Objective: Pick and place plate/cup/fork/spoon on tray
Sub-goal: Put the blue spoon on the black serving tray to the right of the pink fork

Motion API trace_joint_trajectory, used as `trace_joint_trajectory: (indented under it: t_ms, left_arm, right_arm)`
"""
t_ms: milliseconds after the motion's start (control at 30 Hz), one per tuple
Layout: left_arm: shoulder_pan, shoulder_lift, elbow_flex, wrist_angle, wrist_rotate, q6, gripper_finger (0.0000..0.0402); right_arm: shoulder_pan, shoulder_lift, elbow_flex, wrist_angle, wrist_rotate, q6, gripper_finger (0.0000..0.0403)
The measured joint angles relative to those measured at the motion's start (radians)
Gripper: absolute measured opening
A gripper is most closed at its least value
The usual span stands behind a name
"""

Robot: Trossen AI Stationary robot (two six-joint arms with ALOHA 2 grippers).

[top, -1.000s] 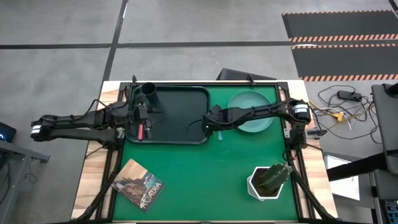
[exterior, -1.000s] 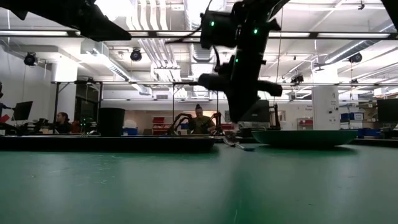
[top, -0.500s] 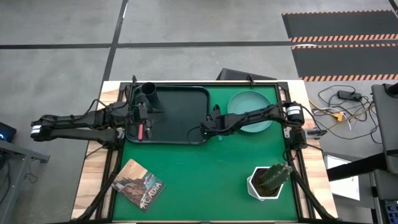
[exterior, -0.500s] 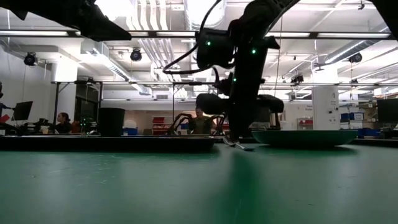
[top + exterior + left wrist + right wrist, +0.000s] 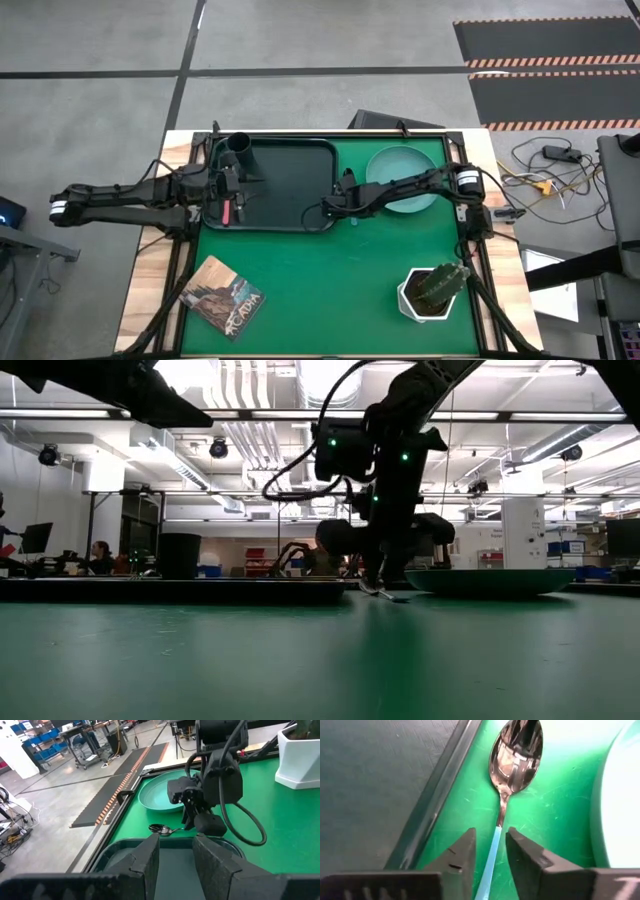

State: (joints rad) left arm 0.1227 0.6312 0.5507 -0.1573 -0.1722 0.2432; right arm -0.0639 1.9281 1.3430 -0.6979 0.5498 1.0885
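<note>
1. Right gripper (image 5: 349, 211) low over the green mat, in the strip between tray (image 5: 290, 160) and plate (image 5: 400, 166). Fingers (image 5: 461, 851) parted, one each side of the spoon's blue handle; touch or grip cannot be told.
2. Spoon (image 5: 512, 757) lies flat on the mat, just beside the tray's right rim, bowl up, at about 9 o'clock from the plate. Plate edge close on its other side; tight corridor.
3. Left gripper (image 5: 236, 186) hangs over the tray's left part, fingers (image 5: 148, 857) apart, nothing between them.
4. Fork (image 5: 227, 212) on the tray near its 7 o'clock corner, red handle showing, partly under the left arm.
5. Cup (image 5: 240, 148) upright in the tray's 11 o'clock corner.
6. Plate on the mat at 3 o'clock of the tray, not on it; the right arm crosses its near edge.
7. Potted plant (image 5: 434, 288) at the mat's 5 o'clock corner, book (image 5: 224, 297) at 7 o'clock, both well apart from the work.
8. Low view: the spoon's blue handle end (image 5: 372, 589) shows beside the plate (image 5: 490, 580).
</note>
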Motion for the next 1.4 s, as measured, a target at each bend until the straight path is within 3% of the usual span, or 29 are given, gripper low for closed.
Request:
trace_joint_trajectory:
  t_ms: [200, 333, 500, 767, 1100, 1400]
  left_arm:
    - [0.0, 0.002, 0.0, 0.001, 0.0, 0.0, 0.0101]
    - [0.0, 0.003, 0.0, 0.002, 0.0, 0.0, 0.0101]
    - [0.0, 0.003, 0.0, 0.006, 0.0, 0.0, 0.0101]
    - [0.0, 0.003, 0.0, 0.011, 0.0, 0.0, 0.0101]
    - [0.0, 0.004, 0.0, 0.011, 0.0, 0.0, 0.0101]
    - [0.0, 0.013, 0.0, 0.019, 0.0, 0.0, 0.0101]
  right_arm:
    - [-0.002, 0.032, -0.002, 0.002, 0.002, -0.008, 0.0142]
    - [-0.002, 0.045, -0.002, 0.01, 0.005, -0.011, 0.0149]
    - [-0.001, 0.071, -0.003, 0.04, 0.019, -0.004, 0.0116]
    - [-0.002, 0.071, -0.007, 0.048, 0.015, 0.04, 0.0019]
    - [0.006, -0.014, -0.01, 0.0, 0.01, 0.026, 0.001]
    - [0.046, -0.094, -0.008, -0.023, 0.078, 0.006, 0.0009]
